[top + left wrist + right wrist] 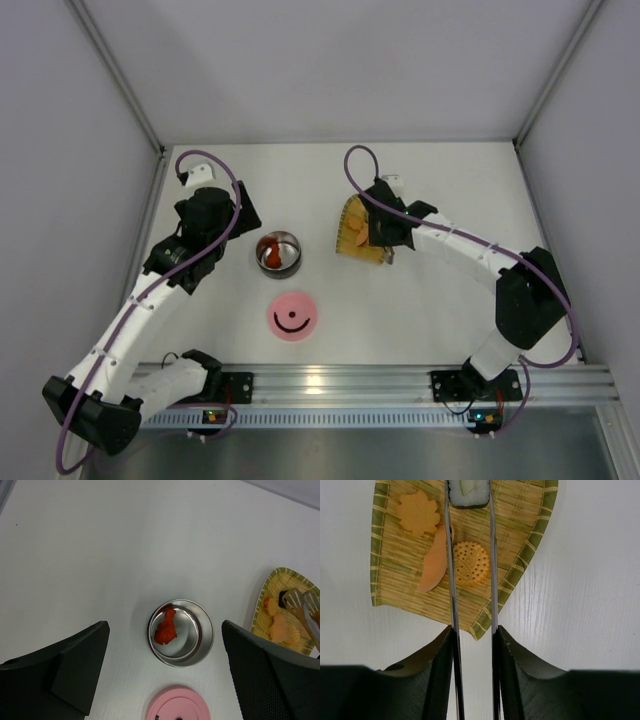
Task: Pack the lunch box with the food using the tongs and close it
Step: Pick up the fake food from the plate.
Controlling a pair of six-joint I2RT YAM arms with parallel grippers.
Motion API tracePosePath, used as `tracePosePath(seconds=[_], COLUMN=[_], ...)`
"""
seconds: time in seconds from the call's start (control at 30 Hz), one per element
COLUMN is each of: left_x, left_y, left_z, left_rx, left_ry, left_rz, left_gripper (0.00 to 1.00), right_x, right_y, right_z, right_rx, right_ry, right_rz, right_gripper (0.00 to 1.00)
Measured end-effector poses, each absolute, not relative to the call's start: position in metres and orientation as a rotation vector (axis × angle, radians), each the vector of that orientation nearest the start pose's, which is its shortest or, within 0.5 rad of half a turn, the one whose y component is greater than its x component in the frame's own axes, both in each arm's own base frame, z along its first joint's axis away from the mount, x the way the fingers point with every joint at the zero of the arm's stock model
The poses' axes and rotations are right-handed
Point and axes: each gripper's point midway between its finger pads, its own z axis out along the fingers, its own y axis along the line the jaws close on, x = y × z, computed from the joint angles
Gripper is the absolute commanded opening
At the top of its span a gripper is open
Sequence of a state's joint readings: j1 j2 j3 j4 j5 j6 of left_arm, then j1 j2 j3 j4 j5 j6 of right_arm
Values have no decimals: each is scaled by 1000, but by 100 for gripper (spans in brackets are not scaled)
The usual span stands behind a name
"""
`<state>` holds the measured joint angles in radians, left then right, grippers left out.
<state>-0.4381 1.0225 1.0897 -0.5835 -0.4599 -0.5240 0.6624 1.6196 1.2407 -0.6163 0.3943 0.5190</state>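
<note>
The long slim pale grey tongs [451, 585] are grasped by the right gripper [472, 632]. Its two black fingers [437, 670] are pressed from outside on the two thin arms, so the arms are brought nearly parallel. The tips are thereby closed on a dark-and-white rolled piece of food [467, 492], over the end of the yellow woven tray with green border [385, 565] that is away from the gripper. This hold is judged to be chosen because a squeeze of the gripper is passed directly to the tongs. Whether the piece is already lifted off the tray cannot be told. Three orange pieces lie on the tray: a leaf-shaped one [418, 512], a long curved one [434, 565] and a round dotted one [471, 564], the last two touching. The small round shiny steel lunch box [192, 640] is placed near the middle of the table [420, 320], left of the tray and apart from it, and one dark red piece [267, 256] is lying inside. The round pink lid with the black smile mark [292, 316] is laid between the lunch box and the near edge of the table, off the box, so that the mouth is free for filling. The left gripper [164, 626] is held high behind and to the left of the lunch box with its fingers [75, 665] spread wide and nothing between them. It is probably meant for the lid.
</note>
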Motion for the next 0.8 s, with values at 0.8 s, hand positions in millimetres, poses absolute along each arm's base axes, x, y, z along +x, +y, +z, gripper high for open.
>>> tracePosePath(seconds=[0.8], left_x=[310], left_y=[-80], left_z=[265], left_rx=[-360], left_ry=[1999], left_rz=[-125], left_gripper=[99], right_x=[312], right_y=[209], right_z=[186], right_rx=[-60], right_ry=[2338], right_rz=[188], right_gripper=[22])
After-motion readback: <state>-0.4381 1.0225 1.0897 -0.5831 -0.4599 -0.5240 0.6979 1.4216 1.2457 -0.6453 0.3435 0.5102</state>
